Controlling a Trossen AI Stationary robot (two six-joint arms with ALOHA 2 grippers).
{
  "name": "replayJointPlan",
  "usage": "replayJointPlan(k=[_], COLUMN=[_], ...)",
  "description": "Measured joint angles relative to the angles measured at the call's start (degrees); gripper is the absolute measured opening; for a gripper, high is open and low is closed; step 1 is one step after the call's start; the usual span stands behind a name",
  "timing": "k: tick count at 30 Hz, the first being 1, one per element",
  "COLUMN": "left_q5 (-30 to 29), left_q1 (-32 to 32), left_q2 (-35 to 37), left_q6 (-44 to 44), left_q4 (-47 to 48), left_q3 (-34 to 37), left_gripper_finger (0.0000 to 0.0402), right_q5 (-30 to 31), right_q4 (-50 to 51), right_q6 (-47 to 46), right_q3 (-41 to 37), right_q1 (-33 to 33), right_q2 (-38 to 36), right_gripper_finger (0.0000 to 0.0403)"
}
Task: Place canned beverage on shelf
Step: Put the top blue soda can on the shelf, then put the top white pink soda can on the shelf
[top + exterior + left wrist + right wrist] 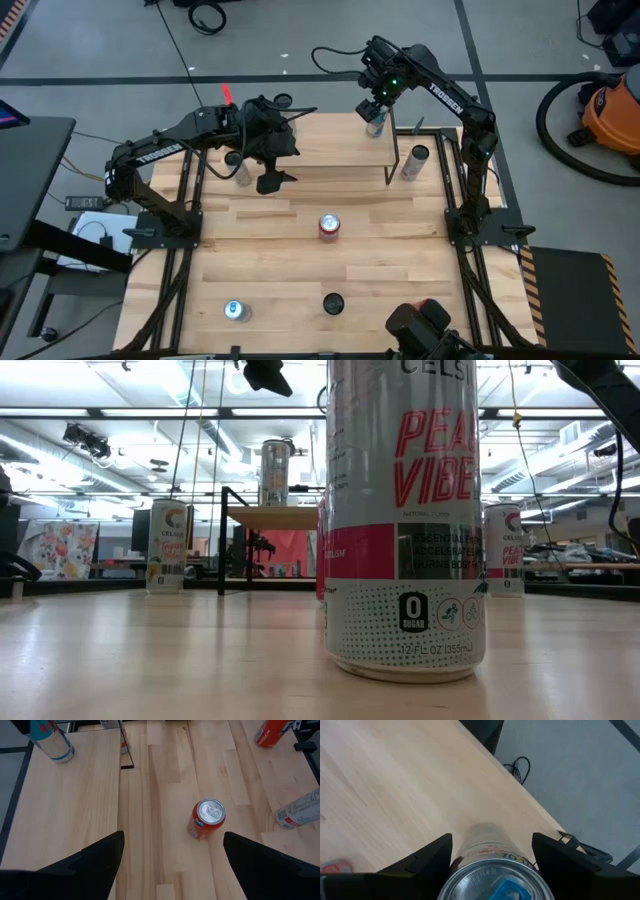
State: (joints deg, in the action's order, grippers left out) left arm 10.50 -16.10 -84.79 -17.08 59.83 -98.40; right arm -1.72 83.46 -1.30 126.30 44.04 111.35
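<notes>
Looks partly done: right gripper (376,112) pinching a silver can (375,122) from above at the far right corner of the shelf (330,150), another can standing upright on the light top board in the low view, so letting go and drawing clear probably remains. Left gripper (268,172) spread wide and empty, hovering above the table (270,270) just off the shelf's left end. Elsewhere an orange-red can (329,226) and others off the shelf, perhaps next to go up.

High view straight down; low view table-level — both catch shelf (335,150).
</notes>
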Motion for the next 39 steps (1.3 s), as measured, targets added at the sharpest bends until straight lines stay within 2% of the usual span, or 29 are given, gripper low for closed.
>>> replayJointPlan(k=[14,23,31,33,36,39], left_q5=[0.0,0.0,0.0,0.0,0.0,0.0], left_q1=[0.0,0.0,0.0,0.0,0.0,0.0], left_q2=[0.0,0.0,0.0,0.0,0.0,0.0], left_q6=[-0.1,0.0,0.0,0.0,0.0,0.9], left_q4=[0.0,0.0,0.0,0.0,0.0,0.0], left_q3=[0.0,0.0,0.0,0.0,0.0,0.0], left_gripper_finger=[0.0353,0.0353,0.0353,0.0353,0.0353,0.0353], right_q5=[-3.9,-2.8,-7.2,-6.3,-1.6,1.2], right_q4=[-3.2,-2.8,-1.6,0.7,6.4,6.1], right_q6=[0.0,-1.3,-3.6,-3.3,-1.8,-2.7], right_q3=[8.8,8.7,8.7,8.7,8.6,7.7], right_q1=[0.8,0.7,0.3,0.3,-0.3,-0.9], right_q2=[0.0,-8.6,-14.5,-15.6,-17.1,-18.8], right_gripper_finger=[0.0284,0.0280,0.0279,0.0279,0.0279,0.0279])
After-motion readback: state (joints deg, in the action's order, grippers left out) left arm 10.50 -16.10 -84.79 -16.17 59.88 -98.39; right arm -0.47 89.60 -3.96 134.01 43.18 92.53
